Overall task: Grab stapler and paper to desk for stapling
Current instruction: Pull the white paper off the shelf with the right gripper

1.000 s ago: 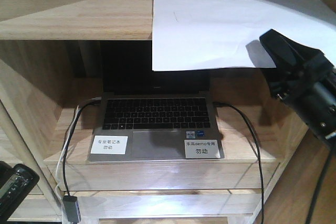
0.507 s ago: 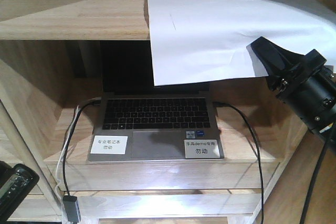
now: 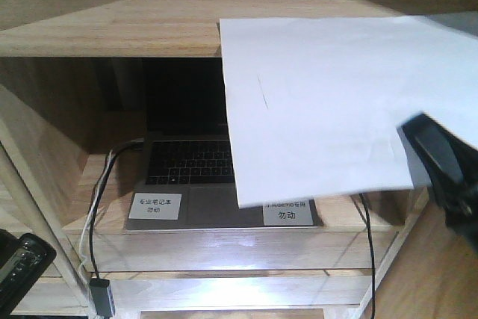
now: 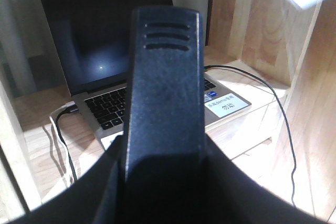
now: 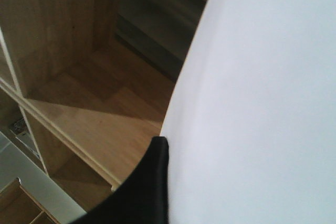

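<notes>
Right claw (image 3: 432, 156) is clenched on the paper (image 3: 321, 102), pinching its near right corner. The sheet fans out from the claw upward and to the left, its long axis running sideways across the front of the shelf (image 3: 112, 28) and screening half the laptop (image 3: 187, 162) behind it. Left claw (image 3: 19, 270) sits well apart, low and far to the left; it is clenched on nothing. Neither stapler nor worktop shows, so I judge that carrying the sheet away falls to the right arm.
</notes>
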You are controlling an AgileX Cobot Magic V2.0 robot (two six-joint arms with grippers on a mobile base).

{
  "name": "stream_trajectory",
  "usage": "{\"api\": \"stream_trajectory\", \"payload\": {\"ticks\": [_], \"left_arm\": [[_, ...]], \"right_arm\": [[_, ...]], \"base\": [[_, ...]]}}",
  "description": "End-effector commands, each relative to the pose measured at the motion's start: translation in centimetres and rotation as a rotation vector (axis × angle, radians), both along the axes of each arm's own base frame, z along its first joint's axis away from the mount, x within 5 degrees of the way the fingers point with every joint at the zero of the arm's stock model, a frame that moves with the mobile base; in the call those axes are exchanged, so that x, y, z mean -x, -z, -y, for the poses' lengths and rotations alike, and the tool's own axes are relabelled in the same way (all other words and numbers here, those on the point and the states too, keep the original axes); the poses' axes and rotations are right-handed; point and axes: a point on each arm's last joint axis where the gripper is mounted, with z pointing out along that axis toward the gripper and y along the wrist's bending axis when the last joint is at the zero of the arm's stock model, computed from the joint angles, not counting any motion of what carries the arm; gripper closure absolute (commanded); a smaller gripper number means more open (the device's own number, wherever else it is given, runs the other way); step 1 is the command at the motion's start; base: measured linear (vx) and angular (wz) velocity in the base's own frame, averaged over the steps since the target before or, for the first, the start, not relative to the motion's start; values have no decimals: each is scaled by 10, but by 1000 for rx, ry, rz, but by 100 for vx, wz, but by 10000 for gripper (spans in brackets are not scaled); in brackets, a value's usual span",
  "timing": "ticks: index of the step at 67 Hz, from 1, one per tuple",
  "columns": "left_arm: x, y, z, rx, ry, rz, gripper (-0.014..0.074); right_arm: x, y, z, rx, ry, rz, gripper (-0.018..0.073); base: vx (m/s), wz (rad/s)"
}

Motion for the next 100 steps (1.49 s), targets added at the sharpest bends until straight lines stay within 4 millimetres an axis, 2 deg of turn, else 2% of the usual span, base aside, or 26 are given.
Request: {"api": "stream_trajectory", "payload": {"ticks": [1, 13, 24, 100], "left_arm": [[-2, -20, -1, 83, -22, 108, 603], [-2, -20, -1, 83, -22, 108, 603], [-2, -20, -1, 83, -22, 108, 603], [-2, -20, -1, 83, -22, 108, 603]], "right_arm": [[21, -7, 3, -52, -13, 131, 568], [45, 12, 8, -65, 12, 120, 568], [55, 16, 9, -49, 18, 137, 568], [55, 17, 11, -37, 40, 111, 568]], "base": [[0, 0], [0, 0], [0, 0], [0, 0]]}}
